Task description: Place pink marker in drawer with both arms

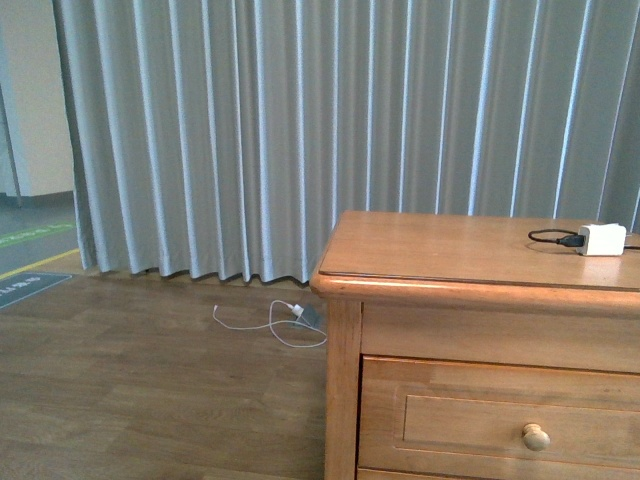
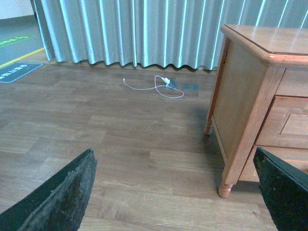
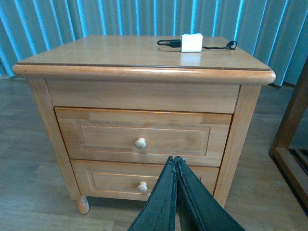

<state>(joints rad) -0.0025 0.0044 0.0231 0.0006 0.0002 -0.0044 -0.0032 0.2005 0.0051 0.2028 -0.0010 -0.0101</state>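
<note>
**Drawer shut, marker nowhere in sight: the task looks unstarted**

The dresser (image 3: 144,96) fills the middle of the right wrist view. Its top drawer (image 3: 144,137) sits flush with the frame, closed, with a pale knob (image 3: 140,143) at the centre. A shallower drawer below it is closed too. On the dresser top, toward the upper right of that view, a white charger (image 3: 191,43) lies with its black cable (image 3: 219,46) trailing right.

The pink marker does not show in any view: not on the dresser top, not on the floor (image 2: 120,144), not in either tool.

The right tool (image 3: 175,161) rises from the bottom edge of its view with its fingers pressed together and nothing between them; its tip appears in front of the lower drawer. The left tool (image 2: 173,192) has its fingers spread wide, at the lower left and lower right corners of its view, holding nothing and looking over bare floor beside the dresser. A white cord (image 2: 156,86) lies on the floor near the curtain (image 1: 300,130).

By my reading, everything is left: find and grasp the marker, pull the drawer open, drop the marker in.
</note>
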